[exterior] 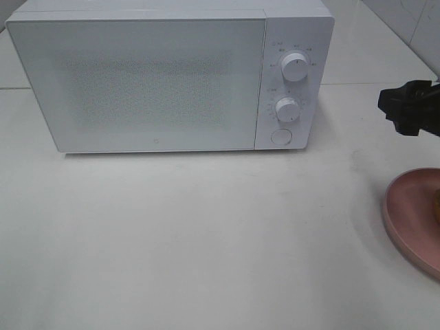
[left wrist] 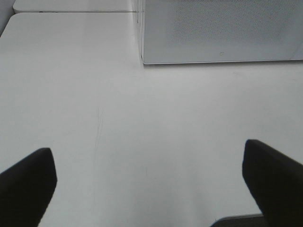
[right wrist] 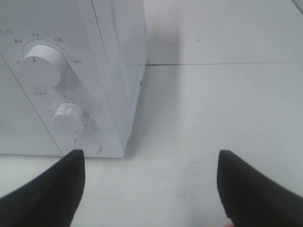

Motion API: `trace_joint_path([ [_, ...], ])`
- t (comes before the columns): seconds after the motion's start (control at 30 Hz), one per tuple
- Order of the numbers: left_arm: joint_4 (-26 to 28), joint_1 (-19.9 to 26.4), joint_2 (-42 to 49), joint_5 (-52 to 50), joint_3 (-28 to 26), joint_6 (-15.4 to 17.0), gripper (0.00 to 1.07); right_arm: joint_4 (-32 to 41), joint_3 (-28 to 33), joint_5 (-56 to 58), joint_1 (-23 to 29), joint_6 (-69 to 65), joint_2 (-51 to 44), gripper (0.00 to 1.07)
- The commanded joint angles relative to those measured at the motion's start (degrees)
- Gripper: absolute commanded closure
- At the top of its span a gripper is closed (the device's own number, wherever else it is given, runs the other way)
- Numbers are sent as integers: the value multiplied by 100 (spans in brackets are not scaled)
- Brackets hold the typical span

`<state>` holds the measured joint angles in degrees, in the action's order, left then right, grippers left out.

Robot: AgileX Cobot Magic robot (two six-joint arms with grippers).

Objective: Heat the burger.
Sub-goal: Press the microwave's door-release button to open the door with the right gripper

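Observation:
Of the burger (exterior: 437, 204) only a thin golden-brown sliver shows, at the right edge of the exterior high view, on a pink plate (exterior: 410, 213). The white microwave (exterior: 158, 75) stands at the back with its door shut. My right gripper (exterior: 405, 106) hovers above the table, right of the microwave and behind the plate. In the right wrist view it (right wrist: 151, 189) is open and empty, facing the control panel (right wrist: 57, 94). My left gripper (left wrist: 149, 189) is open over bare table in front of the microwave (left wrist: 218, 28). It is out of the exterior high view.
The microwave panel carries an upper knob (exterior: 295, 67), a lower knob (exterior: 287, 109) and a round button (exterior: 280, 136). A white table (exterior: 206, 240) stretches in front of it. A tiled wall (exterior: 412, 20) rises at the back right.

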<state>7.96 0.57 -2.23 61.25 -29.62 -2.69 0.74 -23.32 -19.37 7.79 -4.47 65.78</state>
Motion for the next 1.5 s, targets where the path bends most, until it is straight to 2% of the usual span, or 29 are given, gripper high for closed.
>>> trace_joint_path([
  [0.03, 23, 23, -6, -17, 6, -17, 6, 11, 195, -768, -29, -6, 109, 32],
  [0.1, 23, 23, -6, -17, 6, -17, 6, 23, 458, -1455, -29, 29, 246, 32],
  [0.13, 23, 23, -6, -17, 6, -17, 6, 23, 458, -1455, -29, 29, 246, 32],
  [0.2, 23, 23, -6, -17, 6, -17, 6, 407, 642, -1908, 281, 172, 430, 33],
  [0.33, 23, 23, -6, -17, 6, -17, 6, 785, 665, -2017, 676, 613, 607, 35],
  [0.37, 23, 23, -6, -17, 6, -17, 6, 991, 665, -2166, 974, 911, 773, 37],
  [0.4, 23, 23, -6, -17, 6, -17, 6, 991, 665, -2166, 974, 911, 773, 37],
  [0.47, 23, 23, -6, -17, 6, -17, 6, 1387, 665, -2475, 1369, 1358, 1060, 38],
  [0.5, 23, 23, -6, -17, 6, -17, 6, 1387, 665, -2475, 1369, 1358, 1060, 38],
  [0.57, 23, 23, -6, -17, 6, -17, 6, 1868, 665, -2871, 1742, 1690, 1318, 39],
  [0.6, 23, 23, -6, -17, 6, -17, 6, 1868, 665, -2871, 1742, 1690, 1318, 39],
  [0.63, 23, 23, -6, -17, 6, -17, 6, 2269, 665, -3111, 2005, 1896, 1467, 39],
  [0.67, 23, 23, -6, -17, 6, -17, 6, 2269, 665, -3111, 2005, 1896, 1467, 39],
  [0.7, 23, 23, -6, -17, 6, -17, 6, 2515, 665, -3231, 2108, 1982, 1536, 39],
  [0.73, 23, 23, -6, -17, 6, -17, 6, 3060, 665, -3541, 2361, 2131, 1713, 38],
  [0.77, 23, 23, -6, -17, 6, -17, 6, 3060, 665, -3541, 2361, 2131, 1713, 38],
  [0.83, 23, 23, -6, -17, 6, -17, 6, 3667, 665, -3959, 2699, 2263, 1982, 35],
  [0.93, 23, 23, -6, -17, 6, -17, 6, 4022, 659, -4286, 3002, 2303, 2229, 30],
  [1.17, 23, 23, -6, -17, 6, -17, 6, 4217, 630, -4733, 3529, 2194, 2830, 31],
  [1.5, 23, 23, -6, -17, 6, -17, 6, 4188, 630, -4864, 3638, 1524, 3300, 31],
])
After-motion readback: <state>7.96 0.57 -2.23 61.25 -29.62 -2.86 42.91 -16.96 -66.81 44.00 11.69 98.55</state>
